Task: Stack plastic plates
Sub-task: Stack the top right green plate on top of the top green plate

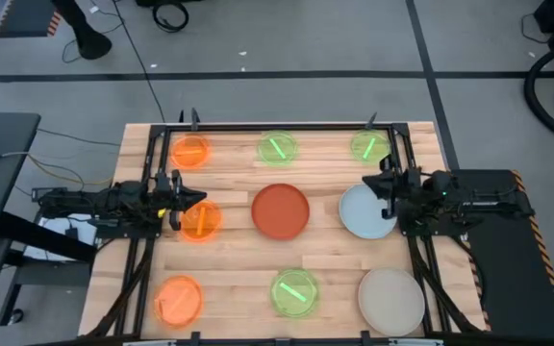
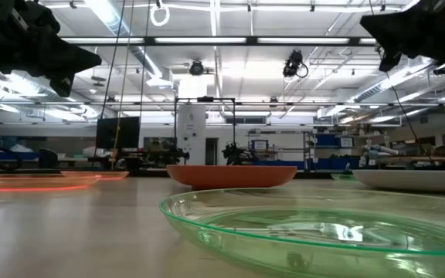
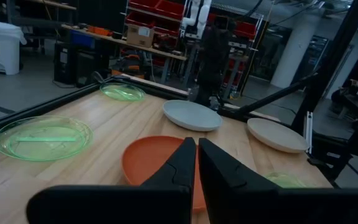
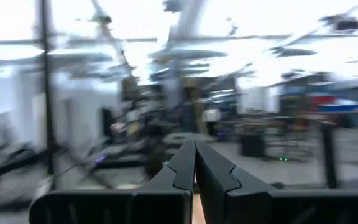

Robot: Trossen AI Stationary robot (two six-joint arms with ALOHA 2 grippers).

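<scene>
Nothing is stacked yet, as far as I can judge: every plate lies singly on the table (image 1: 229,279), none resting on another.

My left gripper (image 1: 187,200) has its fingers pressed together and carries nothing. It hangs above the table just at the edge of an orange plate (image 1: 200,220), which lies right under its tip. Straight ahead of it sits the red-orange plate (image 1: 281,210), and beyond that the pale blue plate (image 1: 366,210).

My right gripper (image 1: 381,183) is likewise closed and empty, raised over the near rim of the pale blue plate. The beige plate (image 1: 390,300) lies off to one side of it, toward the table's front edge, and a green plate (image 1: 370,147) to the other side, near the back edge.

The remaining small ones are scattered well apart: another orange plate (image 1: 190,151) and a second green plate (image 1: 278,147) along the back, a third orange plate (image 1: 178,300) and a third green plate (image 1: 295,292) along the front.

So the whole job is left: I must open a gripper, take a first plate and begin a pile, probably the larger ones at the bottom.
</scene>
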